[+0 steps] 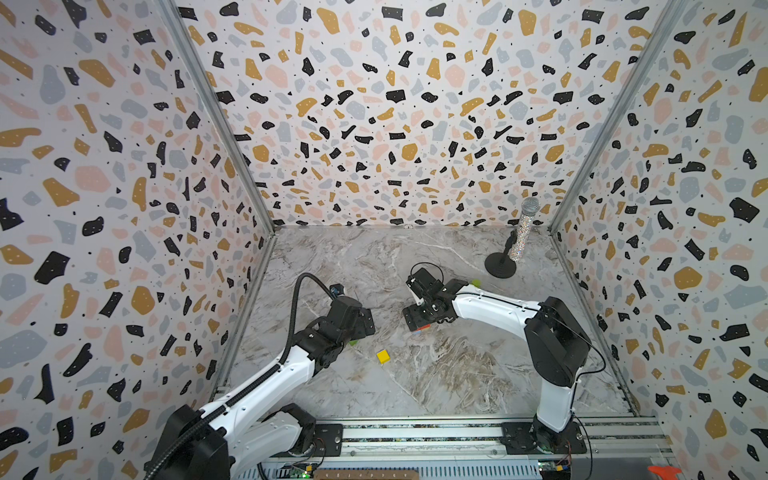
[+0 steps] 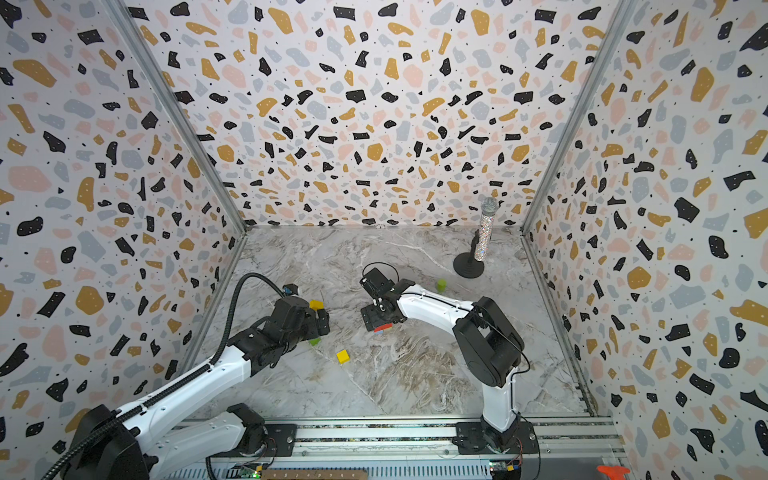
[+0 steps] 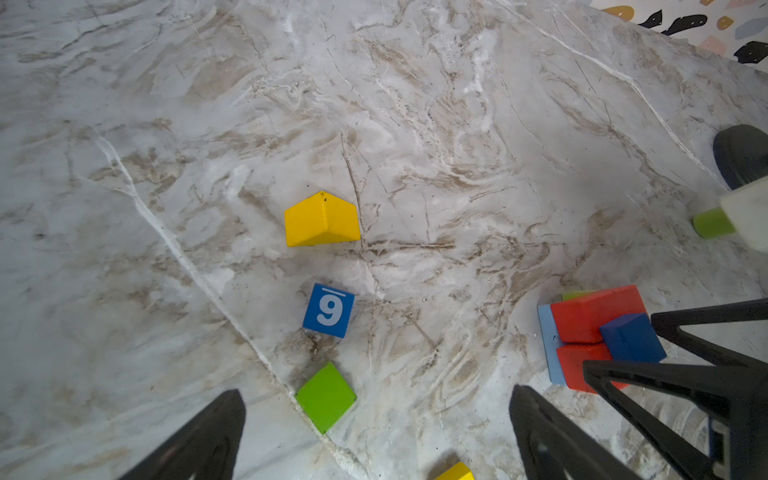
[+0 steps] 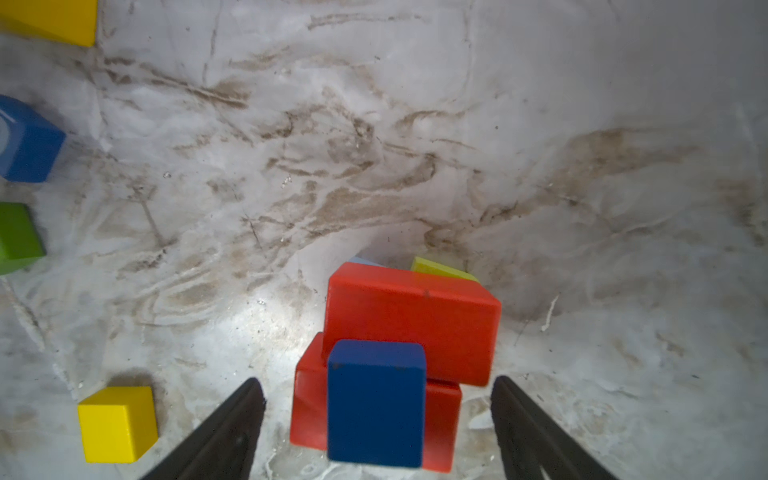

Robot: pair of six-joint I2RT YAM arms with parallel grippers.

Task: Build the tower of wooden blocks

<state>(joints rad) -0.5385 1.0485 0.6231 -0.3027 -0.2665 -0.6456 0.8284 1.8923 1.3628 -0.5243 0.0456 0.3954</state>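
Right jaws apart (arm (image 1: 490,309) over tower (image 4: 411,328))

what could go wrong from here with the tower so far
1. The right gripper stands open around the dark blue block; a skewed retreat could clip it off the red bricks.
2. The red bricks sit offset from each other, so later blocks may tilt.
3. The left gripper hangs open near the green cube; a careless grab could nudge the blue 9 cube.

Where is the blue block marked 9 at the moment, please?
In the left wrist view, the blue block marked 9 lies on the table between the yellow block and the green cube, touching neither, on the left arm's side.
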